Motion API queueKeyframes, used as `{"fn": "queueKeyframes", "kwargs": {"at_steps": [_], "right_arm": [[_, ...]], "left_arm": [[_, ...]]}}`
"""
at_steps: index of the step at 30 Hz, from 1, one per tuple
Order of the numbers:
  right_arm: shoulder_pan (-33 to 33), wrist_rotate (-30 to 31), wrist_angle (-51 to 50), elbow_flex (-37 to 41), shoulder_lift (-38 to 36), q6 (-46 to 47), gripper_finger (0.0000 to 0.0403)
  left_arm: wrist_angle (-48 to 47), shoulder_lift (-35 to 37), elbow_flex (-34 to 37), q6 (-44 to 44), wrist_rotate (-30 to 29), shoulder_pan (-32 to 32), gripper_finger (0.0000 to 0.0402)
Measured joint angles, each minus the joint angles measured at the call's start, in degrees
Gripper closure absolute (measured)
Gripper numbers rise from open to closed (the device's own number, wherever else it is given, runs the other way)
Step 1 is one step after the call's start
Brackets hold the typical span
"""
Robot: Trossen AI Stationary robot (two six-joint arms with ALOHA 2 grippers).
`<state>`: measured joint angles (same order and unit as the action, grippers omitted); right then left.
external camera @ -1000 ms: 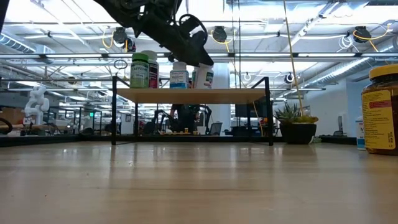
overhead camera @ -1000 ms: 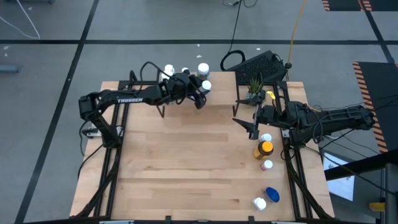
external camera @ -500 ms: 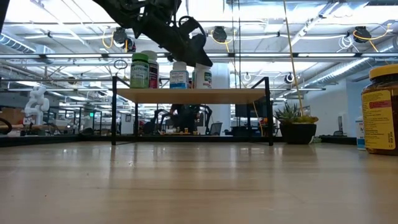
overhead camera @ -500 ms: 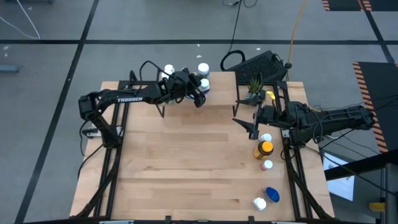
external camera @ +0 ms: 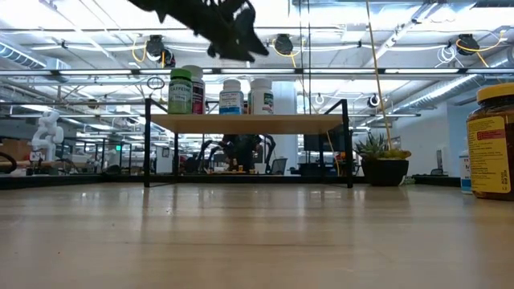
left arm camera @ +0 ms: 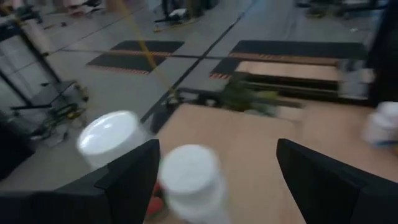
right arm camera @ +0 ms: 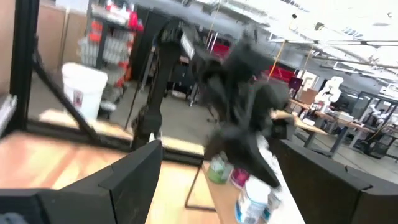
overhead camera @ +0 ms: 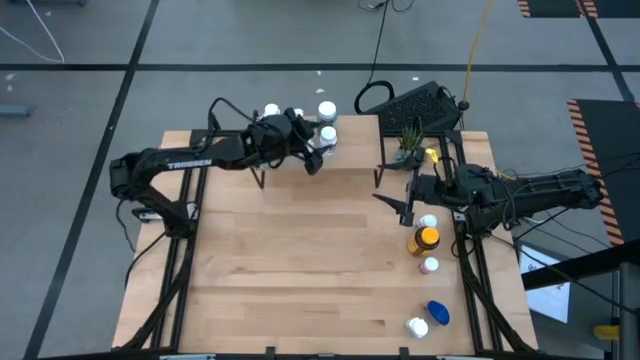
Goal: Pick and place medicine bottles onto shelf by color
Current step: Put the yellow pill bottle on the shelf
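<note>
Several medicine bottles crowd the shelf (plant beside).

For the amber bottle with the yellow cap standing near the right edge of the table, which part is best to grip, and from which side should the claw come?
Grip the amber bottle with the yellow cap around its round body, just under the cap. It stands upright, so the right claw, open beside it, would probably best come down from above. Small white-capped bottles stand close on both sides along the table edge, so close across the free sides.
</note>
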<state>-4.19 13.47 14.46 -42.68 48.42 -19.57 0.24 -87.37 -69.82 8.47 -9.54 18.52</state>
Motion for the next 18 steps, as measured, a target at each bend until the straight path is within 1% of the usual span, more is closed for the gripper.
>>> {"fn": "queueKeyframes", "kwargs": {"at_steps": [4,6,9,12,14,17,18], "right_arm": [[-0.2,0.0,-1.5,0.0,0.0,-0.3,0.009],[-0.2,-0.3,-1.5,0.0,0.0,0.7,0.009],[-0.4,-0.3,-1.1,0.0,0.1,1.0,0.009],[-1.5,-0.5,0.2,0.0,0.6,1.5,0.009],[-2.4,-1.7,1.4,0.0,0.9,3.6,0.009],[-4.4,-3.0,2.1,0.0,0.7,5.7,0.009],[-5.2,-3.3,1.9,0.0,0.3,5.9,0.009]], "left_arm": [[-5.7,1.3,0.0,-0.7,0.0,-6.6,0.0075],[-6.9,-0.5,0.0,-3.2,0.0,-10.6,0.0075],[-5.0,-4.2,0.1,-7.3,0.0,-15.8,0.0075],[4.2,-9.6,0.1,-7.8,0.0,-20.1,0.0075],[12.3,-14.0,0.1,-7.3,0.3,-22.1,0.0075],[24.8,-20.3,0.0,-6.4,0.7,-23.3,0.0075],[28.4,-22.3,-0.5,-5.3,1.9,-23.3,0.0075]]}}
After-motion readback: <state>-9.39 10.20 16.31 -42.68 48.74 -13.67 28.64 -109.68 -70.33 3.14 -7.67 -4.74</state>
